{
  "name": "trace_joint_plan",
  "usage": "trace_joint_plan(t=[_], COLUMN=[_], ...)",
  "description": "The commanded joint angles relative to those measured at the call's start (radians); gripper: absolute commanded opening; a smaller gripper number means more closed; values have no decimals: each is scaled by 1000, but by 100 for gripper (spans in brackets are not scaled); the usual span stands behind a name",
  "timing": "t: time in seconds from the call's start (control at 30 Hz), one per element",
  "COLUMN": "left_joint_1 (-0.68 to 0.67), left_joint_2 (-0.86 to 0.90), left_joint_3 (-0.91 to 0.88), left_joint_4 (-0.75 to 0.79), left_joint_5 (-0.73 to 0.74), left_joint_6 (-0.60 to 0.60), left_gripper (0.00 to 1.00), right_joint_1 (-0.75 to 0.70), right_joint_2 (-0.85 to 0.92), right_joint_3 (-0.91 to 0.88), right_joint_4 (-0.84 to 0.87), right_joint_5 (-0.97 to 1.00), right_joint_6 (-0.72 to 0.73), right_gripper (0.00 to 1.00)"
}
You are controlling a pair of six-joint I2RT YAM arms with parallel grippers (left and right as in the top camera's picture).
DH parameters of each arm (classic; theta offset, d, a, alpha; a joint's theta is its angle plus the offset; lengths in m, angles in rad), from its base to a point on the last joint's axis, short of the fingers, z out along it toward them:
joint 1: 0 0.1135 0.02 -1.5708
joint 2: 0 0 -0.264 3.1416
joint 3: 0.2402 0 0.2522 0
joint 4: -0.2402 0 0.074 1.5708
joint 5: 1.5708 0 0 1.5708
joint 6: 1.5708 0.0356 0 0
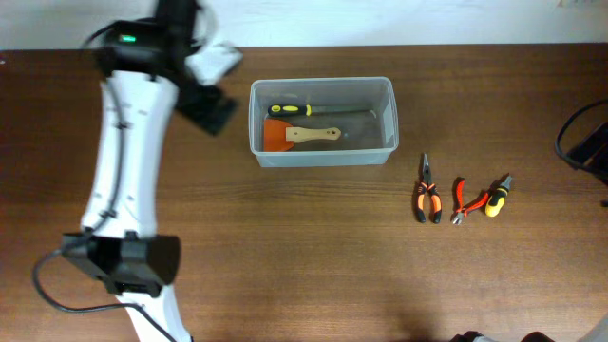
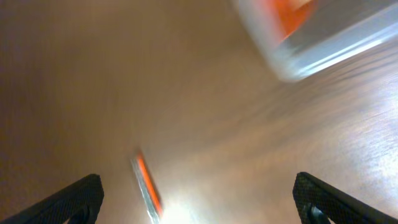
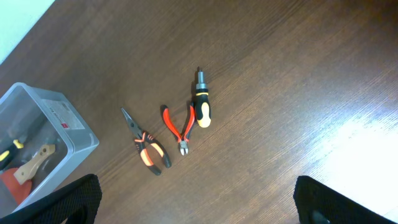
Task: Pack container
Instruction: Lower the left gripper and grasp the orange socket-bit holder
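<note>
Clear plastic rectangular container (image 1: 323, 155) is set at the far middle of the brown wooden table (image 1: 285, 256). Left gripper (image 2: 198, 190) and right gripper (image 3: 196, 190) are spread wide, nothing held. Orange-and-black metal pliers (image 3: 142, 140) should be gripped mid-body and laid flat inside.

Dark wooden table (image 1: 285, 266): clear container (image 1: 325, 158) near back; rightward, close together, long-nose pliers (image 1: 427, 195), red side cutters (image 1: 463, 200), stubby screwdriver (image 1: 497, 197).

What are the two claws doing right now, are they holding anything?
Left gripper: open, holding nothing.
Right gripper: open, holding nothing.
</note>
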Motion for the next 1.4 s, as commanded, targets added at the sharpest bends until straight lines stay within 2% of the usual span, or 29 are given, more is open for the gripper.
trace_joint_plan(t=[0.0,0.1,0.3,0.47,0.5,0.57,0.6,0.73,0.97,1.27,1.33,1.37], left_joint_1=[150,253,389,462,475,492,498,512,512,512,512,512], left_joint_2=[70,76,76,76,76,76,77,81,86,87,87,87], left_joint_3=[-108,-243,-504,-634,-657,-698,-718,-789,-826,-868,-880,-885], left_joint_4=[-29,27,252,355,376,412,433,524,552,570,571,570], left_joint_5=[-5,-3,2,18,31,39,39,31,31,-2,-2,-2], left_joint_6=[-179,-150,20,34,61,124,144,150,173,189,214,223], left_gripper=[100,99,100,100,97,82,79,77,76,57,46,45], right_joint_1=[-4,-4,-4,-4,-4,-4,-4,-4,-4,-4,-4,-4], right_joint_2=[-6,-6,-5,-5,-5,-5,-5,-5,-5,-5,-5,-5], right_joint_3=[9,9,9,9,9,9,9,9,9,9,9,9], right_joint_4=[1,1,9,9,9,9,9,11,13,17,19,20], right_joint_5=[-6,-6,-6,-6,-6,-6,-6,-6,-6,-5,-6,-6], right_joint_6=[-2,-2,-2,-2,-2,-2,-2,-2,-2,-2,-2,-2], right_gripper=[99,99,99,99,99,99,99,99,99,99,99,99])
